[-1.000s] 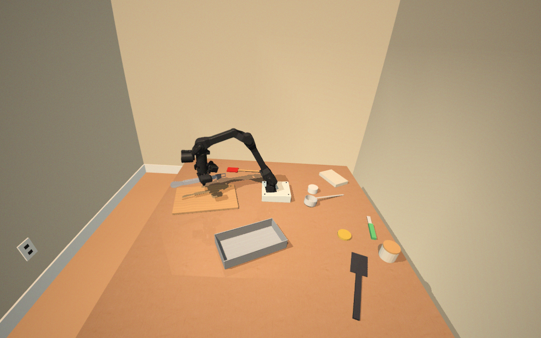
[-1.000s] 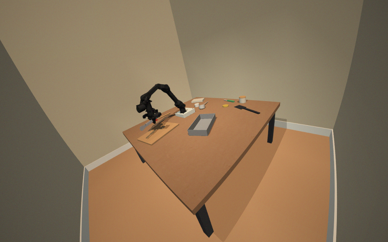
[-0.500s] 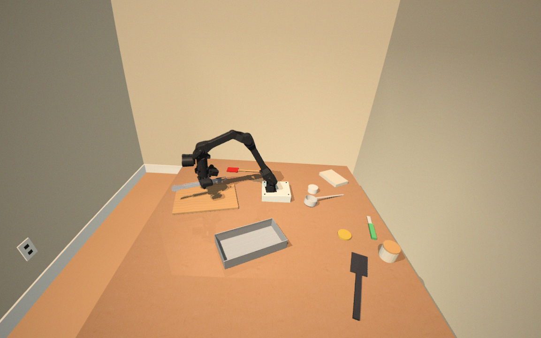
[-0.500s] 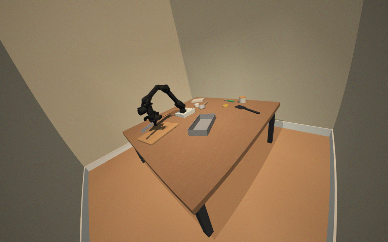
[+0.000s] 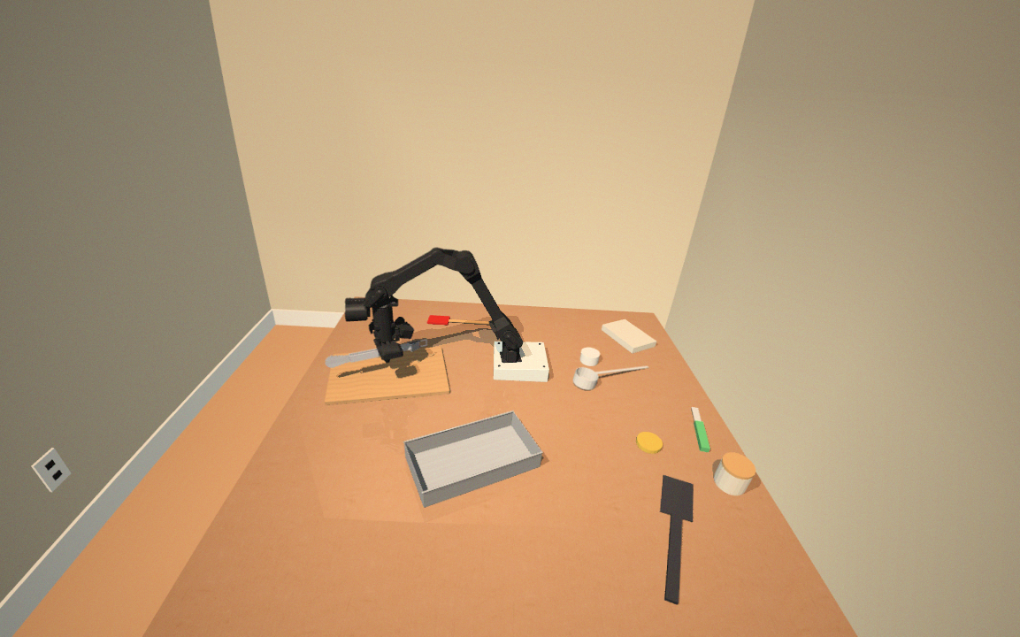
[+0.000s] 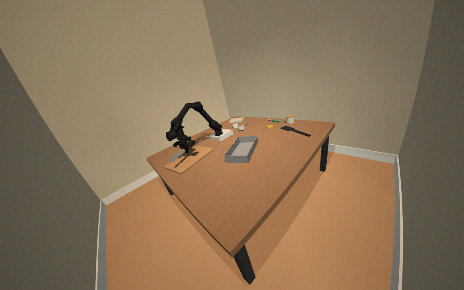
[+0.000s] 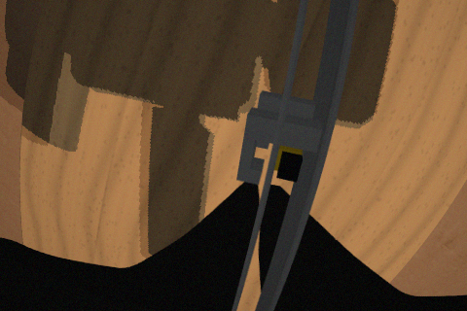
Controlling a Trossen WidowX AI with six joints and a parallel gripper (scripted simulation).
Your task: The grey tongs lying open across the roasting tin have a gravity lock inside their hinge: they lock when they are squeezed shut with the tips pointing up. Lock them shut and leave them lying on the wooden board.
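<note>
My gripper (image 5: 391,356) (image 6: 187,152) (image 7: 260,196) is shut on the grey tongs (image 5: 350,356) (image 6: 178,155) (image 7: 337,58). It points down and holds them above the wooden board (image 5: 427,381) (image 6: 201,154) (image 7: 423,83). In the top and exterior views the far end of the tongs slopes down away from the arm's base. Their shadow lies on the board, apart from them. In the wrist view the two arms of the tongs run close together with a narrow gap, and a small block with a dark square shows beside the fingertips. Whether the lock is engaged cannot be seen. The roasting tin (image 5: 481,479) (image 6: 236,158) stands empty.
A red-headed spatula (image 5: 439,319) lies behind the board. The white robot base (image 5: 521,372) stands right of it. Farther right are a white block (image 5: 628,335), a small white cup (image 5: 590,356), a handled cup (image 5: 585,379), a yellow disc (image 5: 649,442), a jar (image 5: 734,475) and a black turner (image 5: 676,499).
</note>
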